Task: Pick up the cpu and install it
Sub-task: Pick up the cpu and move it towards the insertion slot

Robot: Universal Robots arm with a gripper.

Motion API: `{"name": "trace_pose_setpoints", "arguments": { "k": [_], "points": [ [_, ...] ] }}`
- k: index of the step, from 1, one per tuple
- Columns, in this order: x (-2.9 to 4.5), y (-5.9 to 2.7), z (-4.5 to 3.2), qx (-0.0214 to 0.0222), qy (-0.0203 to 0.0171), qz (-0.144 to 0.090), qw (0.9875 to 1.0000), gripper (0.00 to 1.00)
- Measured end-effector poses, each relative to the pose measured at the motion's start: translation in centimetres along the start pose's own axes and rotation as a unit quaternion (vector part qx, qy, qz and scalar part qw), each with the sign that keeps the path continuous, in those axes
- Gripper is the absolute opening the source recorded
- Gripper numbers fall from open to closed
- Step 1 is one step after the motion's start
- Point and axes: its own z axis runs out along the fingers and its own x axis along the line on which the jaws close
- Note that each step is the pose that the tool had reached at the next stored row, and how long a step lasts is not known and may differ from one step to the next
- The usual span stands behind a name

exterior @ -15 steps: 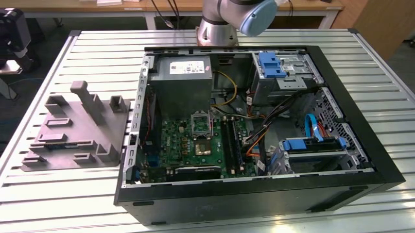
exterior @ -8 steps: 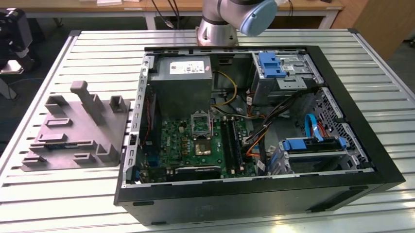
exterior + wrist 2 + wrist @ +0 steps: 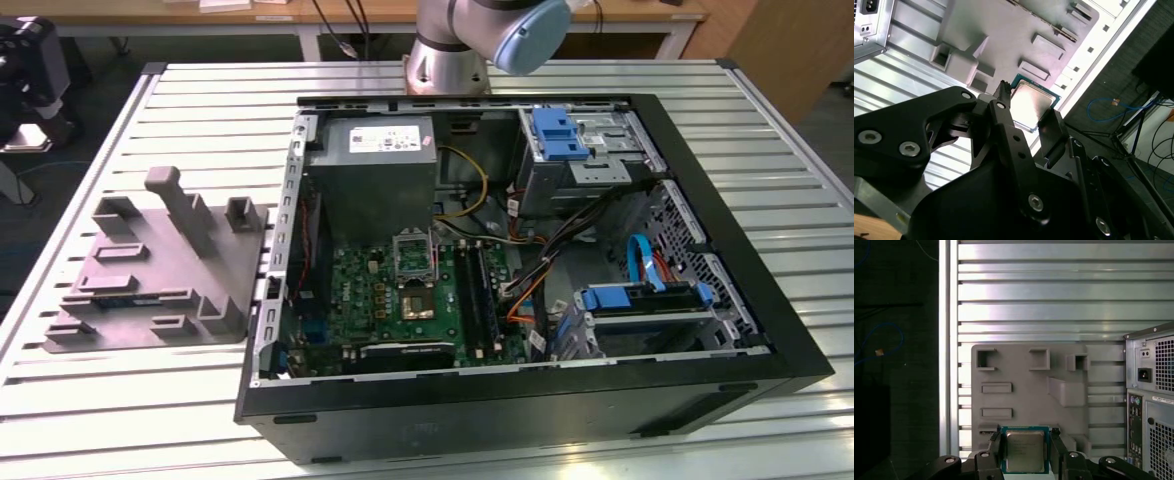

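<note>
Holding step noted: you had the gripper [image 3: 1025,442] with its fingers [image 3: 1056,452] clamped on opposite edges of the cpu [image 3: 1025,452], its metal top facing the camera in both wrist views. The chip hung over one edge of the grey tray [image 3: 1024,385], lifted clear as far as I could judge. Pick looked done; install not yet. In the exterior view the black socket [image 3: 416,302] sat on the board inside the case [image 3: 747,300], well apart from the tray. Judgement: seating would call for a level chip, squared to the socket, no side force.
</note>
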Motion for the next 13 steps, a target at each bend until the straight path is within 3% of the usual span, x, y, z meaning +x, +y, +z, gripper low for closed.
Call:
{"name": "trace_pose_setpoints", "arguments": {
  "k": [13],
  "points": [
    [-0.33,0.01,0.00,0.0000,0.0000,0.000,1.0000,0.47]
  ]
}}
